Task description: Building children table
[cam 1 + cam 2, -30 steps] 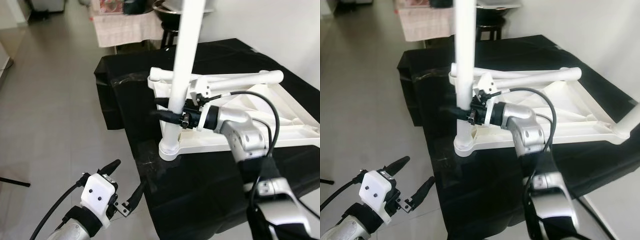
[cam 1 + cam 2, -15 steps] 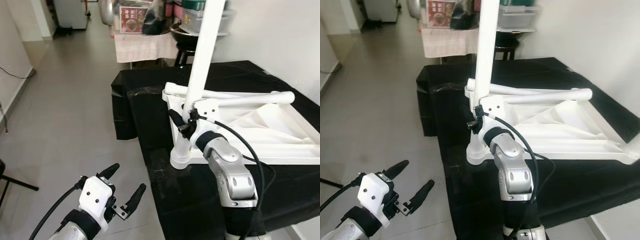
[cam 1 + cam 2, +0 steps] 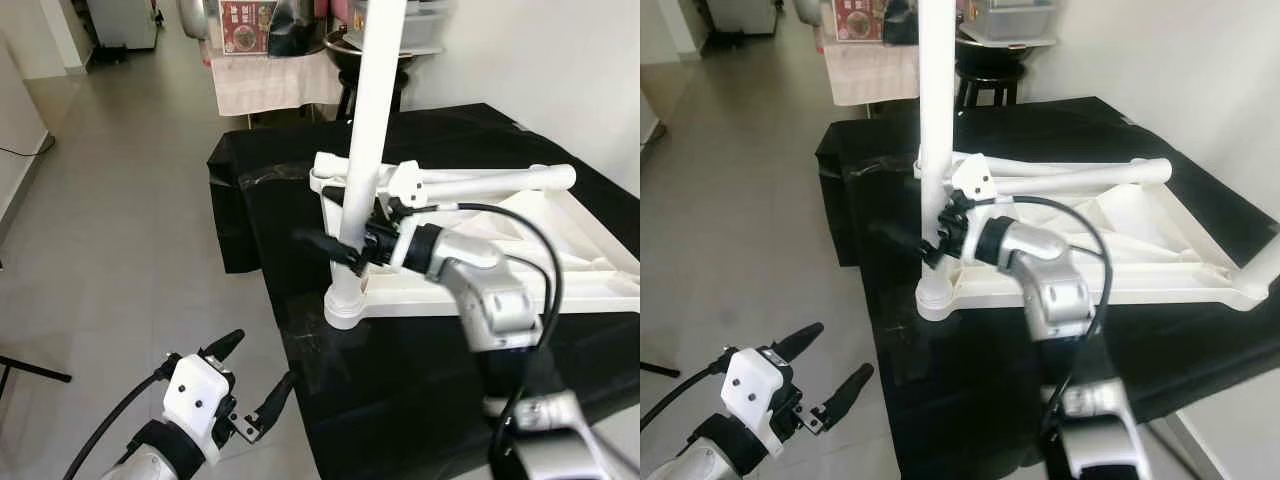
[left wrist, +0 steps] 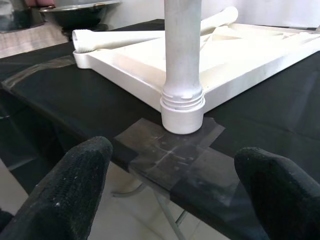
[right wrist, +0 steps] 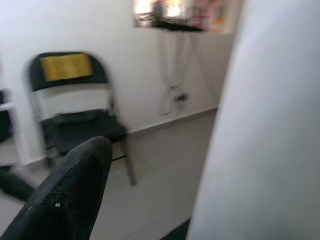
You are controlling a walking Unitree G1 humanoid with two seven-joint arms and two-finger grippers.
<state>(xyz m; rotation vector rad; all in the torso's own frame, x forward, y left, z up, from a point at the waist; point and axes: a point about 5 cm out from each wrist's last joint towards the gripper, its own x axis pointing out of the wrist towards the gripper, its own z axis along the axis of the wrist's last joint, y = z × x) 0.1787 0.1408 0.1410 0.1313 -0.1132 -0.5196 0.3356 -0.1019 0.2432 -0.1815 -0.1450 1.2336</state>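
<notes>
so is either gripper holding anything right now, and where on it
The right gripper is open around the upright white table leg low on its shaft, a little above the corner socket of the upside-down tabletop. The left gripper is open and holds nothing.

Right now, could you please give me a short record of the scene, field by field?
surface: black cloth over a table
workpiece: white tabletop lying upside down on the cloth
upright part: white leg standing in the near corner socket
loose part: second white leg lying across the tabletop
right gripper: at the upright leg, a finger on either side of it
left gripper: open, a little above table height beside the cloth, holding nothing
background: folding chair seen from the right wrist
</notes>
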